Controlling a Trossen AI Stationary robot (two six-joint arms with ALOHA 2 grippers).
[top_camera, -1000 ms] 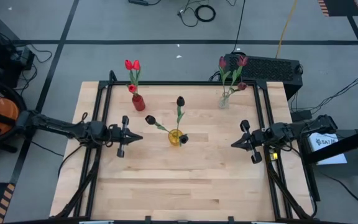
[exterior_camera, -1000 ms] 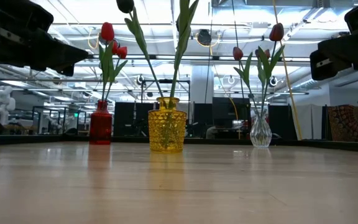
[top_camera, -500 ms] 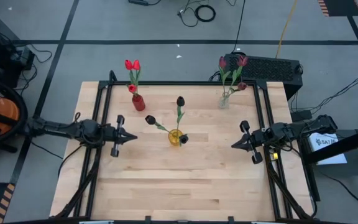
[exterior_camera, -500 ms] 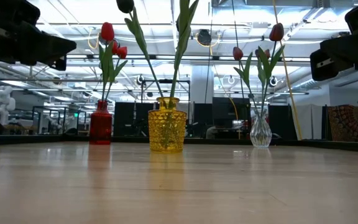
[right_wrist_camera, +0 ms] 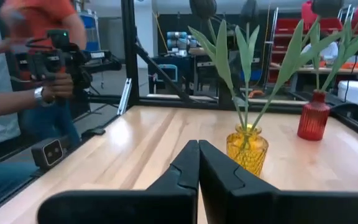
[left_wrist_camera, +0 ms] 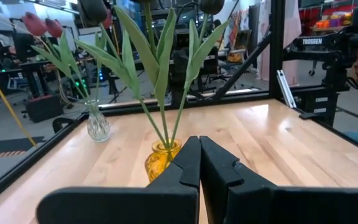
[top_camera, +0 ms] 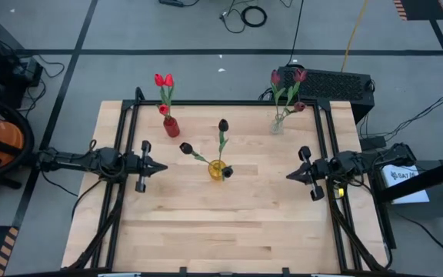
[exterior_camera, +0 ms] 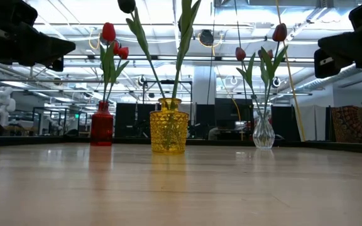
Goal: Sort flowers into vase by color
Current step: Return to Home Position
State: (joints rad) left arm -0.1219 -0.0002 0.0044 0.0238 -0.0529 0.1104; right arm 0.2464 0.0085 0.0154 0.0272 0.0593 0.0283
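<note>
Three vases stand on the wooden table. A red vase [top_camera: 171, 127] at the far left holds bright red tulips [top_camera: 163, 80]. A yellow vase [top_camera: 217, 170] in the middle holds black tulips [top_camera: 223, 125]. A clear vase [top_camera: 276, 125] at the far right holds dark maroon tulips [top_camera: 287, 76]. Each flower stands with its stem in its vase. My left gripper [top_camera: 165, 166] is shut and empty, left of the yellow vase. My right gripper [top_camera: 288, 176] is shut and empty, right of it. Both hang above the table.
A black frame runs along the table's left, far and right edges [top_camera: 221, 103]. A person's arm holding a dark device [right_wrist_camera: 61, 62] shows beyond the table's left edge in the right wrist view. Bare wood [top_camera: 221, 223] lies in the near half of the table.
My left gripper has drawn back toward the table's left edge, away from the yellow vase. My right gripper and the vases have stayed where they were.
</note>
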